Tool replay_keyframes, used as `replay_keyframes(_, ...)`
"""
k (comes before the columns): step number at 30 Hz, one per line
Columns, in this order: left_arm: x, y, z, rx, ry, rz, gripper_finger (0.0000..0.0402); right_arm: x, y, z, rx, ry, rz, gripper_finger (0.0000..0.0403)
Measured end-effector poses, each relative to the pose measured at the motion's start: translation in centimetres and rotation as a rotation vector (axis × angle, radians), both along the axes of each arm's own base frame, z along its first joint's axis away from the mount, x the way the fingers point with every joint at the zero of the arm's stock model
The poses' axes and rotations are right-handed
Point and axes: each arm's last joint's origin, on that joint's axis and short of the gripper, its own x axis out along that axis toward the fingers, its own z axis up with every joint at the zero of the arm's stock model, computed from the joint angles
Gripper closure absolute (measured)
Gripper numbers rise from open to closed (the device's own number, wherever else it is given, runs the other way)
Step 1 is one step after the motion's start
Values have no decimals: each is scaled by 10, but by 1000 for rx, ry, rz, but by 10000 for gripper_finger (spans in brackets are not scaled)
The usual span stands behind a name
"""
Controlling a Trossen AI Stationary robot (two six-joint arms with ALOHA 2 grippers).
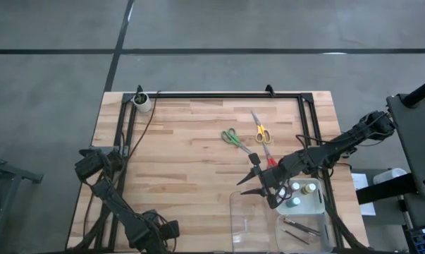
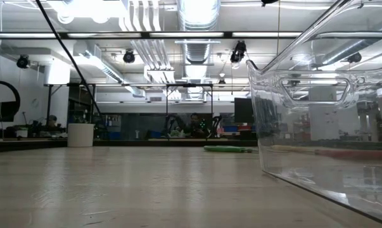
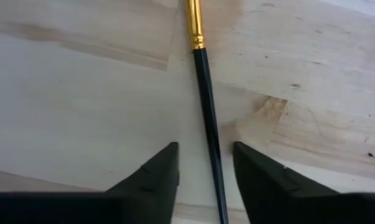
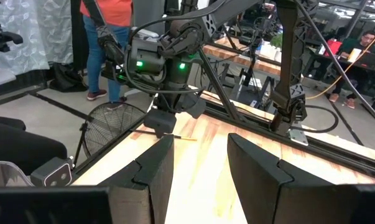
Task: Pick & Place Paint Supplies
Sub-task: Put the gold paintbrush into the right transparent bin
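Note:
A thin brush with a black handle and a gold ferrule lies flat on the wooden table. My left gripper points straight down over it at the table's near left. It is open, one finger on either side of the handle and a small gap to each. The right wrist view shows this gripper low over the brush. My right gripper hangs level above the empty tray's far left corner, open and holding nothing. Green scissors, yellow scissors and red scissors lie flat at mid table.
Three plastic trays stand at the near right: a white one holding small paint bottles, a clear one holding thin brushes, and an empty clear one. A small white cup stands at the far left corner. A black frame runs along the far and side edges. People stand beyond the table.

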Motion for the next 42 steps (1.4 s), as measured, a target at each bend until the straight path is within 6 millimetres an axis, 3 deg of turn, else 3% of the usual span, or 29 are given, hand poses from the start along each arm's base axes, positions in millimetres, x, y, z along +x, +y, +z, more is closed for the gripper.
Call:
replay_keyframes(9,1,0,0,-1,-6,1,338,0,0,0,0,0,0,257)
replay_keyframes(17,1,0,0,-2,-10,1,384,0,0,0,0,0,0,257)
replay_keyframes(33,1,0,1,-5,-18,2,395,0,0,0,0,0,0,257)
replay_keyframes(42,4,2,20,-8,-119,-1,397,0,0,0,0,0,0,257)
